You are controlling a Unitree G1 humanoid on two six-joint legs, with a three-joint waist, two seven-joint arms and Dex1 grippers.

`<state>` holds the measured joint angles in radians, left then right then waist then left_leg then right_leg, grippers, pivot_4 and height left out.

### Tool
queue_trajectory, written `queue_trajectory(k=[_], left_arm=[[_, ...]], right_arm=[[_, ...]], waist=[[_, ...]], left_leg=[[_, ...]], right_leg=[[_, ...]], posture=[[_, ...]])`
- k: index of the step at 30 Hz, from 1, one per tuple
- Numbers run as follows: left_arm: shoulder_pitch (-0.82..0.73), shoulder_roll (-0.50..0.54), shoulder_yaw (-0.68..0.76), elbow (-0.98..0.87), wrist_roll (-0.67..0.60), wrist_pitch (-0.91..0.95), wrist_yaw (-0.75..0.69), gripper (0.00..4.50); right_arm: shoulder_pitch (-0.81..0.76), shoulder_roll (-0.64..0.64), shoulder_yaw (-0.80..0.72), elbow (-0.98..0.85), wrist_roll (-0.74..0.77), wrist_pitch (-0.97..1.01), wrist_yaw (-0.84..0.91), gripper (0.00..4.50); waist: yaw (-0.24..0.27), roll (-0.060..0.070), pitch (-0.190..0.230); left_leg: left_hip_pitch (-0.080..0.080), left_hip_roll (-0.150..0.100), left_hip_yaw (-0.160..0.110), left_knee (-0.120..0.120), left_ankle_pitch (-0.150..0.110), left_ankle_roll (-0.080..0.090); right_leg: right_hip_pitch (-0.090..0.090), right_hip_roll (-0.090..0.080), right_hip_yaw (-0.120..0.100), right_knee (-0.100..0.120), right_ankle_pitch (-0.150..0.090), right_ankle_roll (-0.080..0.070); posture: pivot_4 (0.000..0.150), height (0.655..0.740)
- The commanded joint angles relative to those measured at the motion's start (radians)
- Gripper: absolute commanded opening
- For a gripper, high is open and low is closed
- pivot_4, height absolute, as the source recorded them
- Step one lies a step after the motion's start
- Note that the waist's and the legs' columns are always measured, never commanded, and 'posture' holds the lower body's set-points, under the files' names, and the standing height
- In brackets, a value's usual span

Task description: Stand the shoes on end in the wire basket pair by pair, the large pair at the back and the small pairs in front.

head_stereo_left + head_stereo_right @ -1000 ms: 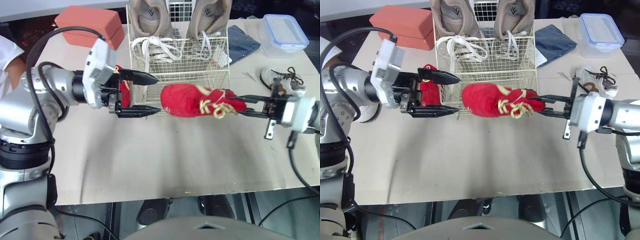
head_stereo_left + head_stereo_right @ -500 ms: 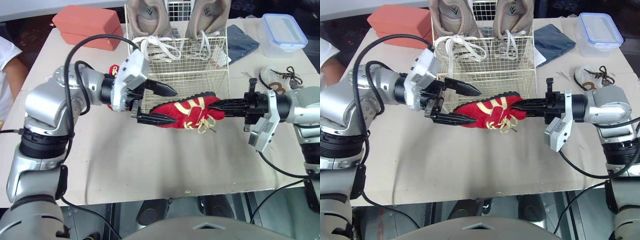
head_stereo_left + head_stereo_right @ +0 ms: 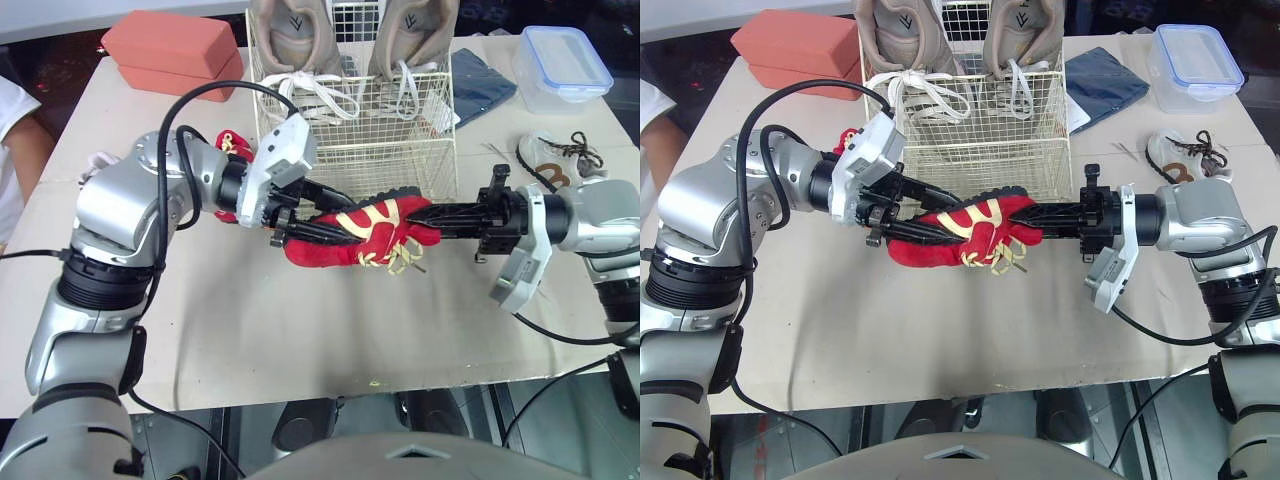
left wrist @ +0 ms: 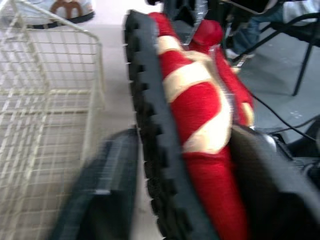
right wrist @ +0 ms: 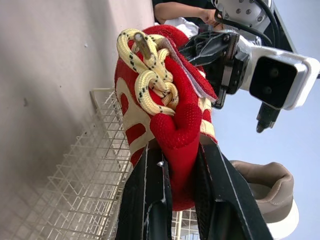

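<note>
Coral-red box (image 3: 175,50) sits at the table's (image 3: 250,330) back left corner. Next along, a second red shoe (image 3: 230,145) lies just beside the wire basket's (image 3: 400,150) left wall. Then the left gripper (image 3: 335,218), closing across sole and upper of the red shoe (image 3: 365,232). That shoe hangs on its side just in front of the basket, where the big beige pair (image 3: 290,25) already stands on end at the back. On the far side the right gripper (image 3: 430,212) pinches the shoe's red upper by the laces.

This looks like a hand-over. One grip should stay firm before the other lets go. Then lift clear of the front wall and lower it on end ahead of the beige pair, watching the loose laces (image 3: 400,258) near the wire.
</note>
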<state>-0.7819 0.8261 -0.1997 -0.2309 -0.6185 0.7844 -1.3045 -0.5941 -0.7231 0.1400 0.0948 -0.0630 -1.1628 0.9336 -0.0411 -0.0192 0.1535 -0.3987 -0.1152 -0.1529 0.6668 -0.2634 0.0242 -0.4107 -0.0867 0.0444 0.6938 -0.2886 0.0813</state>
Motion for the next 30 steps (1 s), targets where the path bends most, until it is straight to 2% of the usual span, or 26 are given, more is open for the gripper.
queue_trajectory(k=[1,2,3,4,5,8,9,10,13,18,22,25,28,30], left_arm=[[-0.009,-0.008,0.016,-0.017,-0.002,-0.003,-0.002,0.89],[-0.008,-0.011,0.018,-0.016,-0.001,-0.006,-0.002,0.59],[-0.005,-0.016,0.023,-0.013,0.002,-0.013,0.001,0.57],[-0.003,-0.020,0.026,-0.012,0.003,-0.018,0.003,0.57],[0.000,-0.024,0.031,-0.009,0.007,-0.031,0.006,0.57],[0.012,-0.057,0.070,0.011,0.008,-0.079,0.036,0.57],[0.016,-0.070,0.086,0.016,0.005,-0.093,0.048,0.57],[0.020,-0.089,0.109,0.023,0.002,-0.108,0.067,0.57],[0.028,-0.145,0.166,0.043,0.006,-0.165,0.131,0.57],[0.029,-0.266,0.217,0.055,0.026,-0.262,0.250,0.57],[0.058,-0.338,0.213,0.034,0.010,-0.272,0.301,0.57],[0.082,-0.349,0.199,0.026,0.019,-0.281,0.299,0.57],[0.089,-0.344,0.199,0.033,0.023,-0.286,0.299,0.57],[0.092,-0.338,0.200,0.036,0.022,-0.286,0.296,0.57]], right_arm=[[-0.008,-0.014,-0.021,-0.018,0.017,-0.019,-0.072,0.00],[-0.004,-0.017,-0.021,-0.017,0.017,-0.017,-0.082,0.00],[0.004,-0.021,-0.021,-0.017,0.025,-0.010,-0.090,0.00],[0.009,-0.025,-0.020,-0.017,0.030,-0.004,-0.098,0.92],[0.018,-0.032,-0.017,-0.016,0.048,0.014,-0.103,1.27],[0.059,-0.075,0.002,0.001,0.176,0.143,-0.076,2.73],[0.076,-0.089,0.007,0.004,0.228,0.204,-0.055,2.88],[0.105,-0.101,0.009,-0.007,0.307,0.301,-0.028,3.58],[0.189,-0.111,-0.011,-0.112,0.530,0.604,-0.024,4.47],[0.319,-0.145,-0.025,-0.415,0.901,1.132,-0.107,4.47],[0.295,-0.030,-0.052,-0.576,1.183,1.369,-0.350,4.47],[0.267,0.048,-0.074,-0.610,1.302,1.459,-0.470,4.47],[0.244,0.101,-0.106,-0.607,1.342,1.514,-0.535,4.47],[0.233,0.121,-0.125,-0.602,1.340,1.542,-0.550,3.97]], waist=[[0.000,0.000,0.000],[0.000,0.000,0.000],[0.000,0.000,0.000],[0.000,0.000,0.000],[0.000,0.000,0.000],[0.001,0.000,0.000],[0.001,0.000,0.000],[0.002,0.000,0.000],[0.004,-0.001,0.000],[0.005,-0.001,0.000],[0.004,-0.001,0.000],[0.007,-0.001,0.001],[0.010,-0.001,0.001],[0.011,-0.001,0.001]], left_leg=[[0.000,0.000,0.000,0.000,0.000,0.000],[0.000,0.000,0.000,0.000,0.000,0.000],[0.000,0.000,0.000,0.000,0.000,0.000],[0.000,0.000,0.000,0.000,0.000,0.000],[0.000,0.000,0.000,0.000,0.000,0.000],[0.000,0.000,0.000,0.000,0.000,0.000],[0.000,0.000,0.000,0.000,0.000,0.000],[0.000,0.000,0.000,0.000,0.000,0.000],[0.000,0.000,0.000,0.000,0.000,0.000],[-0.001,0.000,-0.001,0.000,0.000,0.000],[-0.001,0.000,-0.001,0.000,0.000,0.000],[-0.001,0.000,-0.001,0.000,0.000,0.000],[-0.001,0.000,-0.001,0.001,0.000,0.000],[-0.001,-0.001,-0.001,0.001,0.000,0.000]], right_leg=[[0.000,0.000,0.000,0.000,0.000,0.000],[0.000,0.000,0.000,0.000,0.000,0.000],[0.000,0.000,0.000,0.000,0.000,0.000],[0.000,0.000,0.000,0.000,0.000,0.000],[0.000,0.000,0.000,0.000,0.000,0.000],[0.000,0.000,0.000,0.000,0.000,0.000],[0.000,0.000,0.000,0.000,0.000,0.000],[0.000,0.000,0.000,0.000,0.000,0.000],[0.001,-0.001,0.000,0.000,0.000,0.000],[0.001,-0.005,0.000,-0.001,0.000,0.000],[0.001,-0.005,0.000,-0.001,0.000,0.000],[0.001,-0.006,0.000,-0.001,0.000,0.000],[0.001,-0.006,0.000,-0.001,0.000,0.000],[0.001,-0.006,-0.001,-0.001,0.000,0.000]], posture=[[0.150,0.7400],[0.150,0.7400],[0.150,0.7400],[0.150,0.7400],[0.150,0.7400],[0.150,0.7400],[0.150,0.7400],[0.150,0.7400],[0.150,0.7400],[0.150,0.7400],[0.150,0.7400],[0.150,0.7400],[0.150,0.7400],[0.150,0.7400]])
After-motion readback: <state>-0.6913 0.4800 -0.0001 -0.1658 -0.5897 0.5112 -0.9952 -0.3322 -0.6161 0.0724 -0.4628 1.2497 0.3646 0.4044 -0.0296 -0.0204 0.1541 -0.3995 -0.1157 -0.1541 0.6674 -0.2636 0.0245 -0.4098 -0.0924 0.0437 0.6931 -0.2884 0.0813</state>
